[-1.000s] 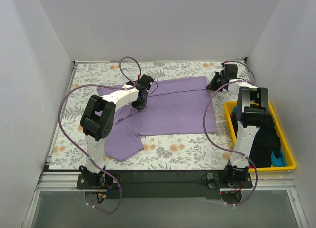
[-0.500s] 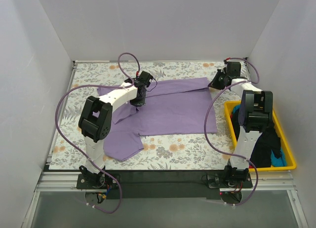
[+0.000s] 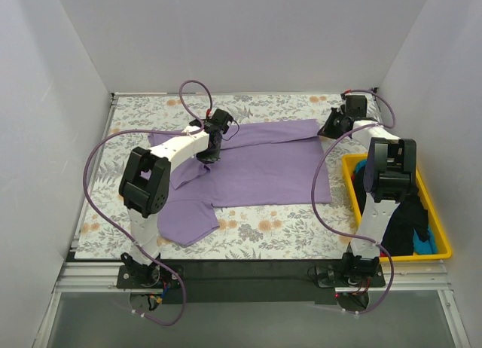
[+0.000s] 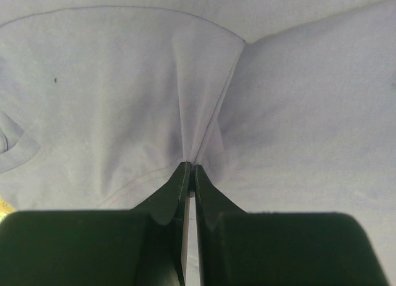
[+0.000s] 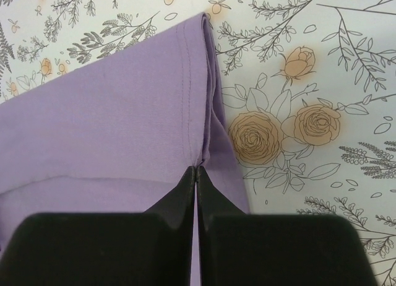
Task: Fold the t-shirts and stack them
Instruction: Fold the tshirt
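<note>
Right and left jaws rose slightly. Left jaws were clamped on the lavender t-shirt (image 3: 263, 166) mid-fabric, right jaws on its far-right hem corner. Shirt lay spread on the tabletop (image 3: 286, 227).

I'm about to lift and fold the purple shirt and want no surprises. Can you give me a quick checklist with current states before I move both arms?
1. Left gripper shut on the lavender shirt: ok, fabric puckers into its tips.
2. Right gripper shut on the shirt's far right hem: ok.
3. Number of layers in each pinch: cannot tell.
4. Shirt lying apart from the yellow tray: ok.
5. Right arm's cable free of the shirt: cannot tell; it crosses the shirt's right edge in the top view.
</note>
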### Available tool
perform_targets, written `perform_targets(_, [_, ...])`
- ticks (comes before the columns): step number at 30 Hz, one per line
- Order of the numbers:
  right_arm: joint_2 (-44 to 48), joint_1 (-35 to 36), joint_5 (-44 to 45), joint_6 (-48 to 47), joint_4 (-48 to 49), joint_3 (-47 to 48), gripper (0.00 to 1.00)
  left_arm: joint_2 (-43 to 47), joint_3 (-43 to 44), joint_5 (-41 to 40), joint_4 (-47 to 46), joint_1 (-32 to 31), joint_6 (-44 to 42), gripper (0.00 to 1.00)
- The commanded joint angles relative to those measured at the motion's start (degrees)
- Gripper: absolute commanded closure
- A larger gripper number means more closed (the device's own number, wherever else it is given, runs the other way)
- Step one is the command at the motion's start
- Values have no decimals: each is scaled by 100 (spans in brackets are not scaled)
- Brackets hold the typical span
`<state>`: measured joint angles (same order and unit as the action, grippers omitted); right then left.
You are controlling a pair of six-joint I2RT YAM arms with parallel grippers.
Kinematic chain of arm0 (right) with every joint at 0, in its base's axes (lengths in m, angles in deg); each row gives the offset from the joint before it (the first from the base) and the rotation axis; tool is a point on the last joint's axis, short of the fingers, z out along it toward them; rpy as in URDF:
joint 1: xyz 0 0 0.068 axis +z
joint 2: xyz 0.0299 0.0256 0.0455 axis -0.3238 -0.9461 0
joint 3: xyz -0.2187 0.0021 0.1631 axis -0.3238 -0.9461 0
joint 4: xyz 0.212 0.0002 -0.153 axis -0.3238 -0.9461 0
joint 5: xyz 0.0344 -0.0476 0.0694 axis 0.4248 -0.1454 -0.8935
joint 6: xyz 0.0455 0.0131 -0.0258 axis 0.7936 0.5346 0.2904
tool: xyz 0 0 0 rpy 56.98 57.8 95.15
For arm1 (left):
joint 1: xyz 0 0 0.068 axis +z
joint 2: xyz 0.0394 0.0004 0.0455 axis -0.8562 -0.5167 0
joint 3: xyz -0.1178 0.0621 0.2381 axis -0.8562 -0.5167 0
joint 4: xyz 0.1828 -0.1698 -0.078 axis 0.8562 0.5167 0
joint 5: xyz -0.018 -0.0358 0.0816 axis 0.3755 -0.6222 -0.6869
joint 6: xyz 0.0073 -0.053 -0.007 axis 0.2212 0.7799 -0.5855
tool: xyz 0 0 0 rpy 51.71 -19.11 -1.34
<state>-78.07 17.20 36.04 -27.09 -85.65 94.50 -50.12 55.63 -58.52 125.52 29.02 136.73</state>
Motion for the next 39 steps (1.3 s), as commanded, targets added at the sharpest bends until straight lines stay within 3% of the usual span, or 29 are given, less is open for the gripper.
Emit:
perform_targets(1, [328, 11, 128, -45, -196, 44, 99, 501, 226, -276, 252, -28, 74, 100])
perform_targets(15, [215, 11, 110, -62, -302, -343, 99, 414, -72, -84, 261, -10, 127, 100])
perform_targets(18, [-23, 11, 58, -115, -293, -237, 89, 264, -108, 40, 270, -19, 144, 100])
perform_targets(19, [-49, 11, 49, -132, -302, -176, 82, 255, -108, 101, 296, -10, 162, 100])
perform_targets(22, [47, 11, 5, -211, -293, -97, 71, 438, -82, 189, 218, -10, 294, 81])
perform_targets(23, [73, 11, -13, -246, -302, -53, 68, 518, -91, 215, 165, -2, 329, 61])
perform_targets(24, [108, 11, -21, -247, -293, -18, 66, 623, -82, 242, 121, 16, 416, 54])
perform_targets(27, [188, 11, -144, -264, -284, 167, 61, 1001, -152, 347, -46, 252, 627, 44])
perform_targets(30, [161, 55, -285, -264, -205, 378, 59, 1510, -678, 540, -449, 814, 1153, 44])
perform_targets(34, [-5, 82, -706, -72, 286, 448, 59, 2143, -1750, 1163, -1003, 2095, 1805, 46])
perform_targets(39, [-418, 82, -1085, 157, 735, 685, 59, 2356, -2498, 1551, -1548, 2705, 2060, 51])
